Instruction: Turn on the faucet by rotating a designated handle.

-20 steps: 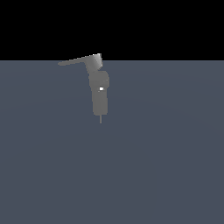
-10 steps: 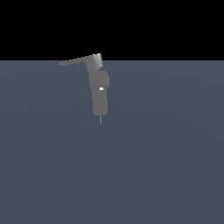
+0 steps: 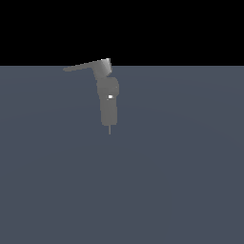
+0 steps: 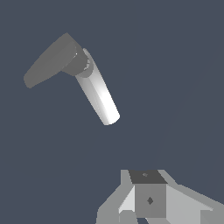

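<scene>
Faucet [image 3: 109,102], a small grey blocky one, stands alone on the dark floor, its long thin grey handle [image 3: 85,66] pointing to the exterior view's left. Reaching comes first: the grey gripper [image 4: 151,205] sits apart, touching nothing. Whether it is open cannot be told.

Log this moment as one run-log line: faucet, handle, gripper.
faucet: upright | handle: points toward exterior view's left, untouched | gripper: apart from faucet, open/shut unclear
</scene>
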You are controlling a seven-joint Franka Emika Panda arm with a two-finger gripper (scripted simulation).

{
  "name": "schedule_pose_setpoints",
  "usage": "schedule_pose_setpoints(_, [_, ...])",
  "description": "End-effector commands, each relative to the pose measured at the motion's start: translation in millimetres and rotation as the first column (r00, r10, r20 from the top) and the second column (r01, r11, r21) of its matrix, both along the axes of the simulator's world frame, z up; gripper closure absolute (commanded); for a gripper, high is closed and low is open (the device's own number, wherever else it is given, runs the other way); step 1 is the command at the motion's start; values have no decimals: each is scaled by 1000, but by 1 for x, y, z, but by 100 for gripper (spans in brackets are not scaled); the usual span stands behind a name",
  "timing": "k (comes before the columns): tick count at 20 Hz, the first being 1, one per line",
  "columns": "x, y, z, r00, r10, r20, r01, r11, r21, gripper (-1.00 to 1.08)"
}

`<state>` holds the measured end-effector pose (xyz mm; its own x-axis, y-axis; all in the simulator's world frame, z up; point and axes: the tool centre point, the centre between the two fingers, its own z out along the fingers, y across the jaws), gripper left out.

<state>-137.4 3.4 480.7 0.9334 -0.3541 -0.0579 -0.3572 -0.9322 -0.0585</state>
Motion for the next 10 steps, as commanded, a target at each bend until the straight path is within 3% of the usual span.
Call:
schedule_pose_setpoints(1, [17,6,-3,998,-57,-15,57,998,2,108])
schedule_pose_setpoints(10, [74,29,-22,965,-255,-65,255,967,-13,108])
